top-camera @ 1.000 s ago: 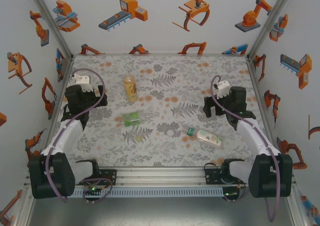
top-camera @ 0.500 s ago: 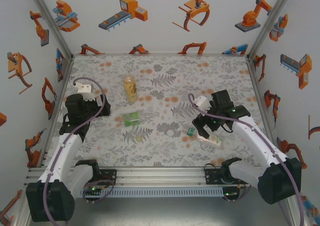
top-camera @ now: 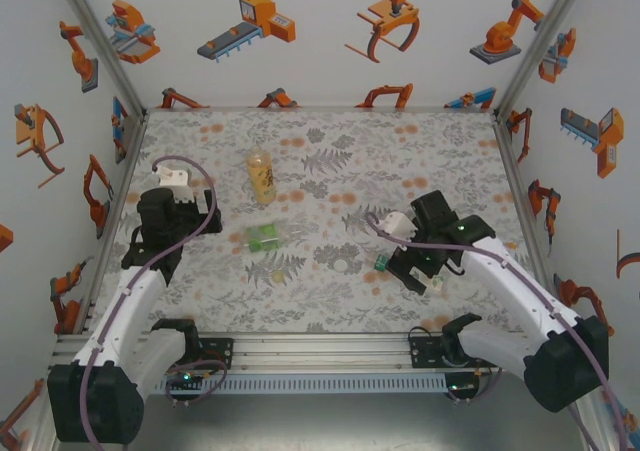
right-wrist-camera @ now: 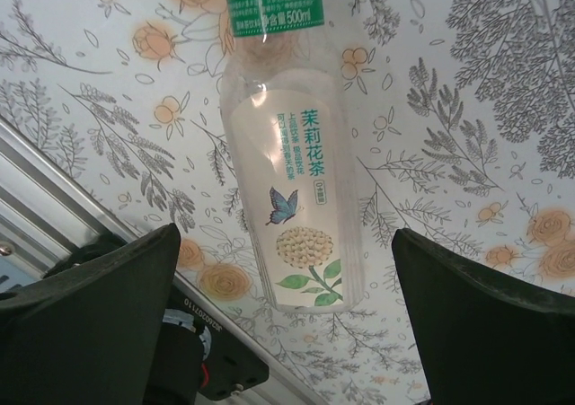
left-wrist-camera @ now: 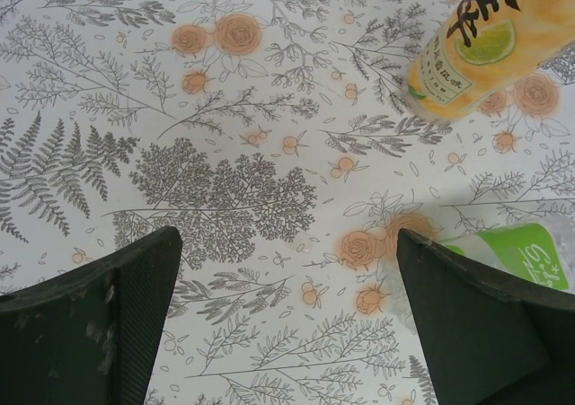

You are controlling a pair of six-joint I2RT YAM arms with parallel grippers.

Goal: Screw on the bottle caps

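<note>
The slim bottle, laid at the near right, is below the released right gripper, while the left gripper is held released left of the amber bottle and the green bottle.

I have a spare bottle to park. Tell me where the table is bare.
Bare: the far right corner of the table, beyond the right gripper; also the middle strip between the squat green bottle and the slim bottle. Crowded: left-centre, where the amber bottle and green bottle sit near the left gripper.
</note>
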